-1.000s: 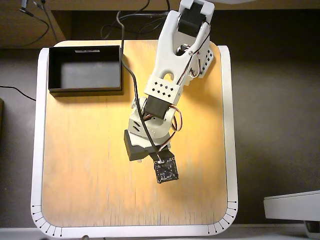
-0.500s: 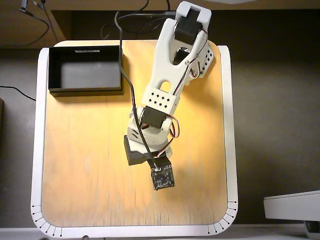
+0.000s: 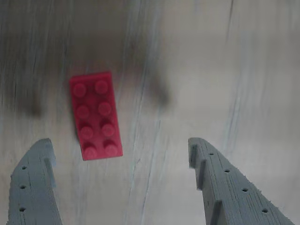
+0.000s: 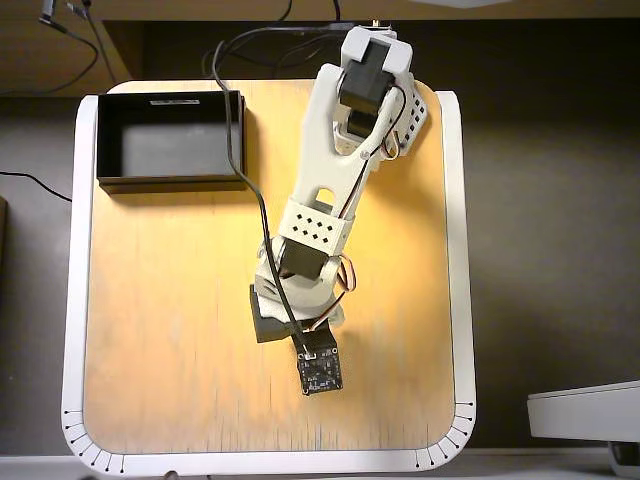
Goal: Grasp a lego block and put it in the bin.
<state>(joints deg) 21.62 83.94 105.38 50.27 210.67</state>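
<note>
Hanging over the table [image 4: 170, 330], the claw [image 3: 121, 157] has its two grey fingers [image 3: 35, 187] spread wide apart with nothing between them; in the wrist view they rise from the bottom corners, and bare wood grain shows in the gap. Just past the tips, and nearer the finger on that view's left, lies the block [image 3: 96, 115], flat on the wood with its studs up. It sits off the gap's centre line, towards the left, and does not touch either finger. Its long axis runs away from the claw, tilted only slightly, so its two long sides face the fingers. Judged from this, the coming move is a short reach forward with a small shift to that view's left, after which the fingers could close across the short width.

In the overhead view the arm [image 4: 335, 190] stretches from the table's far edge towards its middle, and the wrist and camera board cover the block, so the block cannot be seen there. The bin [image 4: 110, 150] stands at the table's far left corner in that view, well apart from the claw and empty as far as its dark floor shows.

By count: one block with eight studs in two rows of four, one bin, one arm, one claw with two fingers.
</note>
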